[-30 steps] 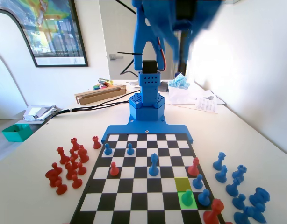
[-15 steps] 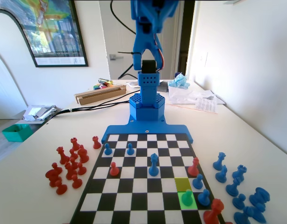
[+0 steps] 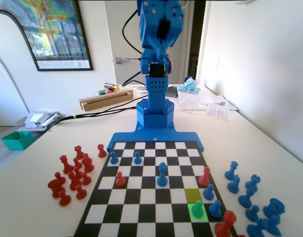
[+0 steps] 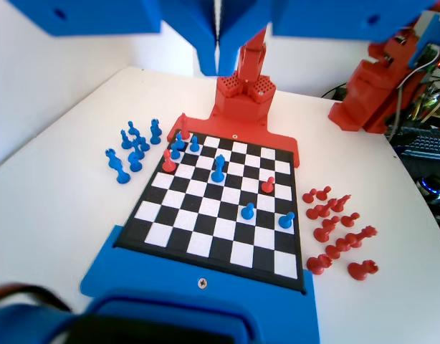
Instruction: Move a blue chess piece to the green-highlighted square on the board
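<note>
The blue arm stands folded upright at the far end of the board [image 3: 141, 197] in the fixed view, its upper links raised high over its base and well above every piece. From the wrist view the claw [image 4: 218, 61] hangs from the top edge with its two jaws pressed together, tips meeting in a narrow point and nothing pinched between them; it is far above the squares, looking down the whole board. The blue chess piece [image 3: 197, 209], a pale teal-green pawn, stands upright on the green-highlighted square [image 3: 200, 215] near the right edge of the board in the fixed view, just beside a deeper blue pawn [image 3: 215, 209]. A yellow-olive square [image 3: 193, 195] lies directly beyond it. Spare red pieces [image 3: 72, 173] and spare blue pieces [image 3: 252, 197] cluster on the surface [image 3: 33, 197] on either side
</note>
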